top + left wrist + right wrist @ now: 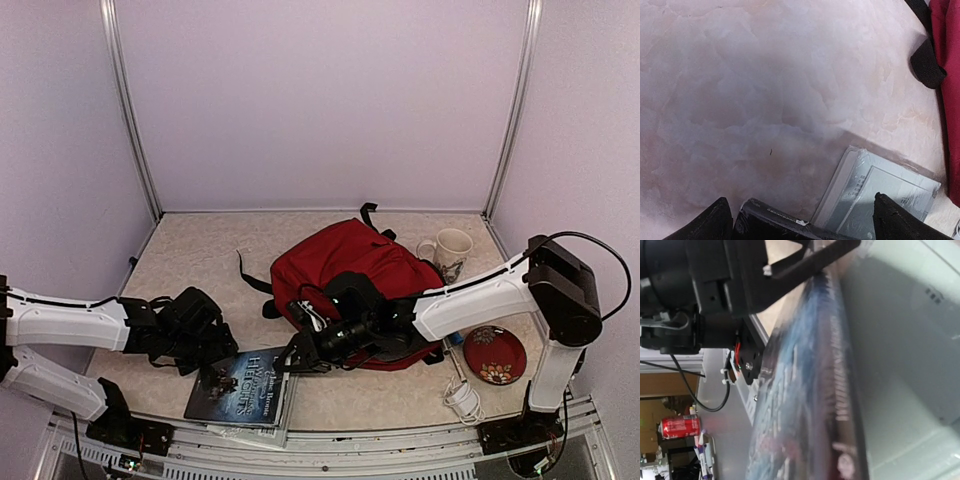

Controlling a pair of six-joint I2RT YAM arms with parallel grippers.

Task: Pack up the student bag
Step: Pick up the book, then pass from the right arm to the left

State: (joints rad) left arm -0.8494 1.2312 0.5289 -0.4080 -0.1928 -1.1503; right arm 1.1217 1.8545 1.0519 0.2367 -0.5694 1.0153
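- The student bag lies just beyond both grippers.
- Left gripper: fingers spread wide, holding nothing, over a book front-left of the bag and apart from the bag.
- Right gripper: just before the bag's front, at the book's edge; I cannot tell if it grips.

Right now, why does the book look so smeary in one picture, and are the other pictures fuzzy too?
Right wrist view: the book sits very close to the lens, so its cover smears into streaks. Left wrist view: sharper, with a soft dark shadow across the table. Top view: clear and evenly lit.
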